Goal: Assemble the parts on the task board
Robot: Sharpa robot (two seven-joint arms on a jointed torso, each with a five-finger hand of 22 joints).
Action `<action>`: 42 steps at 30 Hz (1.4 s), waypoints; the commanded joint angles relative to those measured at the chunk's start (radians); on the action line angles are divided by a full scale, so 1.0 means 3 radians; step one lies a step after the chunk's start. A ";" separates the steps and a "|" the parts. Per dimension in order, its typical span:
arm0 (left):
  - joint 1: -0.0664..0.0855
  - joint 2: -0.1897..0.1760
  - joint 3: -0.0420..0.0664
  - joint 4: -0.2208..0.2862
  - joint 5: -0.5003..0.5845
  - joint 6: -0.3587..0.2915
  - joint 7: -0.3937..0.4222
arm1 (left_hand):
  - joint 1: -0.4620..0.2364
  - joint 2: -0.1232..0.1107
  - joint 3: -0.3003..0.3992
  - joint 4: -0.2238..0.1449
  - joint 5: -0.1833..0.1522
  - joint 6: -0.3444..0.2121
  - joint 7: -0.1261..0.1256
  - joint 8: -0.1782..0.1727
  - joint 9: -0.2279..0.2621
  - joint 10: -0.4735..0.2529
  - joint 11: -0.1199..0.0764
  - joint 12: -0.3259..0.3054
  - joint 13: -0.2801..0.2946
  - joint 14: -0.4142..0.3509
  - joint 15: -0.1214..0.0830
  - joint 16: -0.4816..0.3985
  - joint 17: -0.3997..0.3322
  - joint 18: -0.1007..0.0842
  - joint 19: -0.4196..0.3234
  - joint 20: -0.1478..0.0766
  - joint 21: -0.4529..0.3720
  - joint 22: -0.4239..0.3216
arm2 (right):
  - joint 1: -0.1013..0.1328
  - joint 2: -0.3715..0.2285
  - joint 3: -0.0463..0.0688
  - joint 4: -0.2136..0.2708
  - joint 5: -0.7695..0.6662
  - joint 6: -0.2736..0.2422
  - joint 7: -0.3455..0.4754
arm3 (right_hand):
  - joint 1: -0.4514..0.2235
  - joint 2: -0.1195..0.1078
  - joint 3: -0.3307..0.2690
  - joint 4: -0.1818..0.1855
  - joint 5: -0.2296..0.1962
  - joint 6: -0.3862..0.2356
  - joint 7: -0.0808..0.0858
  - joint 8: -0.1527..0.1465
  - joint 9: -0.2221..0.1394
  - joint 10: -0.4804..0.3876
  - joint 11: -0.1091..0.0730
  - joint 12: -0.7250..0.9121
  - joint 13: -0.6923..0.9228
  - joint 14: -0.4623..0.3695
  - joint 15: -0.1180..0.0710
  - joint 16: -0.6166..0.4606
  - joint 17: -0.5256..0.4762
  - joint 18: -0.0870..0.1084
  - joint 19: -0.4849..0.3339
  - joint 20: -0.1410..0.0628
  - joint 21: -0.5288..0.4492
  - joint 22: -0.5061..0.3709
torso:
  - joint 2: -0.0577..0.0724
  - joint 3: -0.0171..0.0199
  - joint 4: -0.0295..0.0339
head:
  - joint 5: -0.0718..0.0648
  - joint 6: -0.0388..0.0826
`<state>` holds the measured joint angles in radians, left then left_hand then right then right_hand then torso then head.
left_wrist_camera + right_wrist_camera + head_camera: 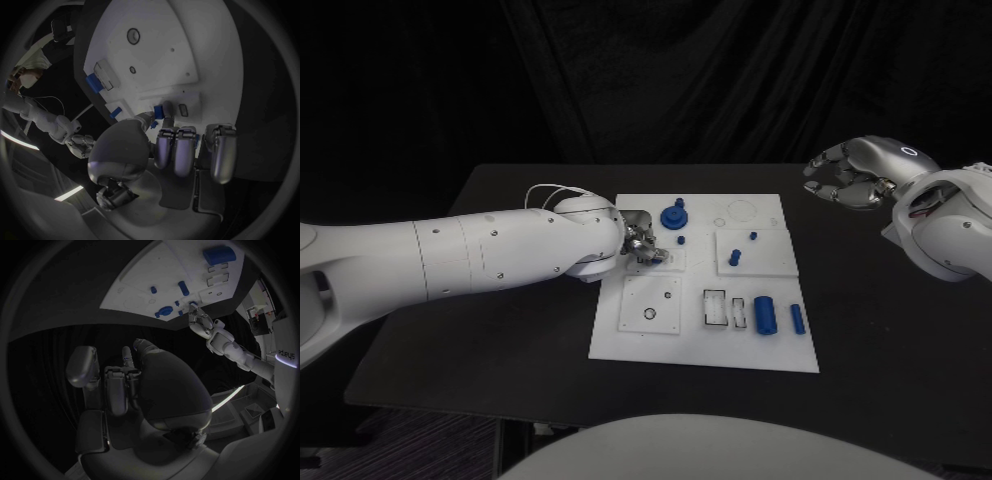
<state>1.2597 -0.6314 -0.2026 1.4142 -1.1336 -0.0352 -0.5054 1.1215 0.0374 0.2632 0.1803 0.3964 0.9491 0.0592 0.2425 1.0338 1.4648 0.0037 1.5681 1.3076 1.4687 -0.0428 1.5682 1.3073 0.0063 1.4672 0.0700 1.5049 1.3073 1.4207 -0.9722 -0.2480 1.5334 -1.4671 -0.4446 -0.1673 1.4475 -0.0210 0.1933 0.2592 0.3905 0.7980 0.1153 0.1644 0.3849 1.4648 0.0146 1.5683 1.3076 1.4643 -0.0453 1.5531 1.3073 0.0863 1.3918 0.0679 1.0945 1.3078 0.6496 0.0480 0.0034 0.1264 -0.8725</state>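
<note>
We judge it early: our left hand (640, 247) pinches a small blue part (159, 110) over the white task board (635, 342); blue plastic cylinder (764, 314) etc. lie loose. Right hand (855, 175) curled, holding nothing.

Lighting is dim throughout; the flat white rectangular task board (704, 345) is the brightest surface, evenly lit without glare. The matte black table (473, 330) around it fades into darkness. Wrist views bend straight edges strongly (fisheye), darkening toward the rim.
</note>
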 commanded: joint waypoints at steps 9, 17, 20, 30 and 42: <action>-0.0047 -0.0046 -0.0028 0.0054 0.0019 -0.0193 0.0143 | 0.0117 -0.0099 0.0364 -0.0178 -0.0064 0.0084 -0.0017 -0.0002 0.0008 0.0353 -0.0043 0.0009 0.0877 0.0340 -0.0032 0.0009 0.0878 0.0062 0.0101 -0.0028 -0.0014 0.0703 | -0.0012 -0.0002 0.0003 -0.0004 -0.0010 0.0015 -0.0085 | 0.0019 -0.0017 0.0026 -0.0004 0.0016 -0.0024 0.0003 -0.0009 -0.0005 0.0353 0.0023 0.0008 0.0877 0.0334 0.0013 -0.0010 0.0838 0.0023 -0.0018 0.0001 -0.0017 0.0457 | -0.0002 -0.0001 -0.0003 | 0.0004 -0.0001; -0.0042 -0.0116 -0.0027 0.0113 0.0019 -0.0332 0.0222 | 0.0070 -0.0205 0.0616 -0.0255 -0.0117 0.0115 -0.0032 0.0052 0.0063 0.0353 -0.0055 0.0009 0.0877 0.0340 -0.0043 0.0009 0.0878 0.0065 0.0093 -0.0039 -0.0028 0.0701 | -0.0013 0.0001 0.0003 -0.0011 -0.0010 0.0013 -0.0094 | 0.0019 -0.0016 0.0028 -0.0005 0.0017 -0.0021 0.0004 -0.0007 -0.0005 0.0353 0.0023 0.0008 0.0877 0.0332 0.0013 -0.0015 0.0836 0.0024 -0.0021 0.0001 -0.0026 0.0455 | 0.0000 -0.0003 0.0000 | -0.0005 -0.0001; -0.0032 -0.0142 -0.0027 0.0135 0.0019 -0.0329 0.0234 | 0.0069 -0.0236 0.0674 -0.0283 -0.0121 0.0123 -0.0038 0.0070 0.0080 0.0353 -0.0060 0.0009 0.0877 0.0340 -0.0046 0.0009 0.0878 0.0064 0.0096 -0.0042 -0.0027 0.0705 | -0.0013 0.0006 0.0003 -0.0019 -0.0010 0.0015 -0.0098 | 0.0019 -0.0016 0.0028 -0.0005 0.0017 -0.0021 0.0004 -0.0007 -0.0005 0.0353 0.0023 0.0008 0.0877 0.0332 0.0013 -0.0015 0.0836 0.0024 -0.0021 0.0001 -0.0026 0.0455 | 0.0001 -0.0002 0.0001 | -0.0027 -0.0001; 0.0081 -0.0185 -0.0027 0.0117 0.0438 -0.0087 0.0235 | 0.0015 -0.0318 0.0966 -0.0366 -0.0390 0.0106 -0.0039 0.0101 0.0124 0.0353 -0.0063 0.0009 0.0877 0.0340 -0.0050 0.0009 0.0878 0.0068 0.0085 -0.0049 -0.0046 0.0704 | -0.0019 0.0026 0.0003 -0.0055 -0.0010 0.0014 -0.0104 | 0.0020 -0.0015 0.0031 -0.0007 0.0018 -0.0013 0.0006 -0.0003 -0.0004 0.0353 0.0024 0.0008 0.0877 0.0331 0.0014 -0.0018 0.0834 0.0025 -0.0023 0.0001 -0.0032 0.0454 | -0.0003 0.0001 -0.0002 | -0.0056 -0.0001; 0.0242 -0.0134 -0.0027 -0.0101 0.0855 0.0313 0.0225 | -0.0028 -0.0334 0.1092 -0.0379 -0.0498 0.0066 -0.0020 0.0096 0.0137 0.0353 -0.0044 0.0009 0.0877 0.0340 -0.0032 0.0009 0.0878 0.0075 0.0059 -0.0036 -0.0074 0.0695 | -0.0023 0.0023 0.0003 -0.0059 -0.0010 0.0006 -0.0107 | 0.0020 -0.0015 0.0031 -0.0007 0.0018 -0.0013 0.0006 -0.0003 -0.0004 0.0353 0.0024 0.0008 0.0877 0.0331 0.0014 -0.0018 0.0834 0.0025 -0.0023 0.0001 -0.0032 0.0454 | -0.0010 0.0000 -0.0003 | -0.0057 -0.0001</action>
<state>1.3275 -0.6753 -0.2118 1.3868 -0.9387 -0.0115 -0.4491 1.1182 -0.0602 0.5579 0.0952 0.2502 0.9714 0.0537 0.2691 1.0735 1.4661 -0.0094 1.5681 1.3075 1.4652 -0.0537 1.5682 1.3080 0.0226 1.4672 0.0627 1.4828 1.3073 1.4163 -0.9640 -0.2480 1.5157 -1.4671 -0.4429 -0.1808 1.4475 -0.0210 0.1962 0.2563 0.3905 0.7981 0.1153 0.1644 0.3851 1.4648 0.0146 1.5683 1.3076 1.4643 -0.0453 1.5532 1.3073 0.0863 1.3918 0.0678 1.0902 1.3074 0.6480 0.0484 0.0030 0.1077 -0.8725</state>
